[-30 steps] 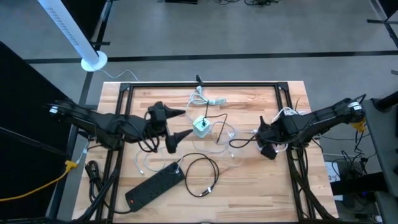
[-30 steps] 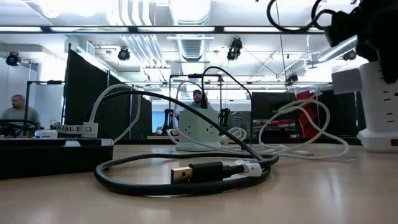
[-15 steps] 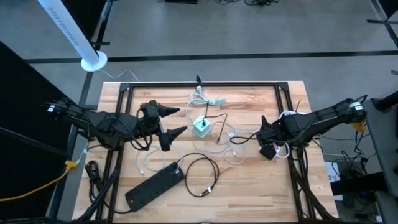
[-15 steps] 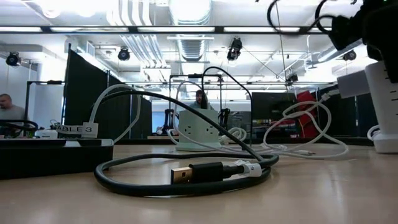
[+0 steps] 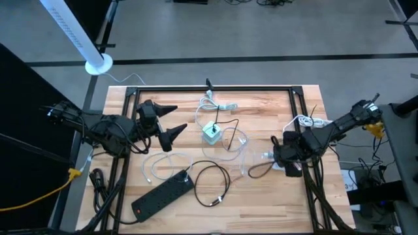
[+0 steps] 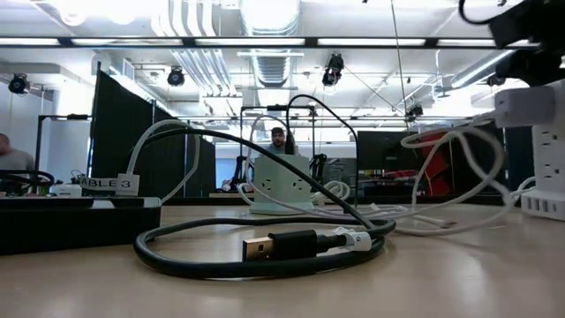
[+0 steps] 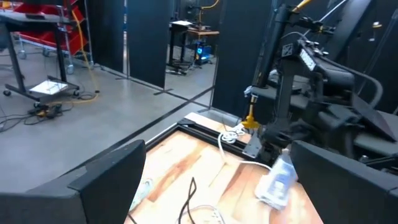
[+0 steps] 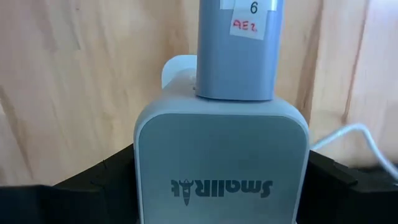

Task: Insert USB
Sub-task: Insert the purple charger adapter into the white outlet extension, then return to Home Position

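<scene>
Surface: pale butcher-block wooden table with a dark frame running round its edges, standing on a grey floor. A white perforated tube crosses the floor beyond the far left corner. The low view looks into a large lit hall with black partitions, ceiling lamps and a placard reading "TABLE 3"; a person shows at that picture's left edge.

Task item: grey USB plug at the white charger block in the right gripper. A black USB cable lies coiled in a loop near the front centre of the table, just right of a black power strip. In the low view its gold-coloured plug lies flat on the wood, pointing left, free of both grippers. A small pale green hub sits mid-table among thin white cables.

Left gripper: above the left half of the table, fingers spread wide, empty.

Right gripper: at the right edge, jaws wide on either side of a white charger block.

View differences: only the right wrist view shows the block's "SmallRig" lettering and a grey piece on it with a label marked "6". Only the low view shows the black cable's metal end. The left wrist view shows the right arm across the table.
</scene>
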Robot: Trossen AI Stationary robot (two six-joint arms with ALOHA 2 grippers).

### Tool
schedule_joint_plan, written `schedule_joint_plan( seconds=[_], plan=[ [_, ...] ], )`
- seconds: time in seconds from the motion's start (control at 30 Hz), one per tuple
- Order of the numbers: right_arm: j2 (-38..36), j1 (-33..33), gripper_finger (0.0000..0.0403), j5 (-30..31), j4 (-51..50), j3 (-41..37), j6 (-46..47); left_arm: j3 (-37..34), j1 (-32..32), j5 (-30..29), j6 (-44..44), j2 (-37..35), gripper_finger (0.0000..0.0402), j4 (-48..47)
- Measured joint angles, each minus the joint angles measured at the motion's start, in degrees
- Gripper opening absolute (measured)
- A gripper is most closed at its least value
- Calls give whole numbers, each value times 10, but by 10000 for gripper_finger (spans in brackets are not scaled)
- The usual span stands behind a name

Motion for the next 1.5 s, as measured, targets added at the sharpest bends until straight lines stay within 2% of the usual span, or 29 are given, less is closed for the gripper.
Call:
schedule_joint_plan(
  seconds=[0.2,0.33,0.5,0.77,0.83,0.9,1.03,1.1,1.13,1.23,1.37,1.5],
  plan=[
    [0,27,294,2,7,-3,-7,0,0,1,0,0,381,-2],
    [-1,27,294,2,11,-4,-3,0,0,6,0,-3,349,-2],
    [-3,26,294,6,17,-4,-5,0,0,50,-1,-4,310,-21],
    [-5,22,294,-2,11,-5,55,0,0,51,39,-2,272,-44],
    [-7,22,294,-6,11,-3,62,0,0,51,48,-2,250,-43],
    [-11,22,319,-12,12,4,70,0,0,50,50,-4,216,-39],
    [-21,22,377,-12,-3,17,87,0,0,48,74,-12,103,-35],
    [-24,22,389,-10,-17,28,97,0,0,49,97,-20,36,-36],
    [-26,22,392,-9,-29,34,99,0,0,54,111,-25,19,-38],
    [-31,22,391,-7,-45,57,109,-4,0,97,162,-48,11,-37],
    [-40,22,381,2,-61,96,129,-27,0,170,182,-91,2,-37],
    [-59,22,375,62,-67,139,145,-74,0,187,182,-152,1,-38]
  ],
)
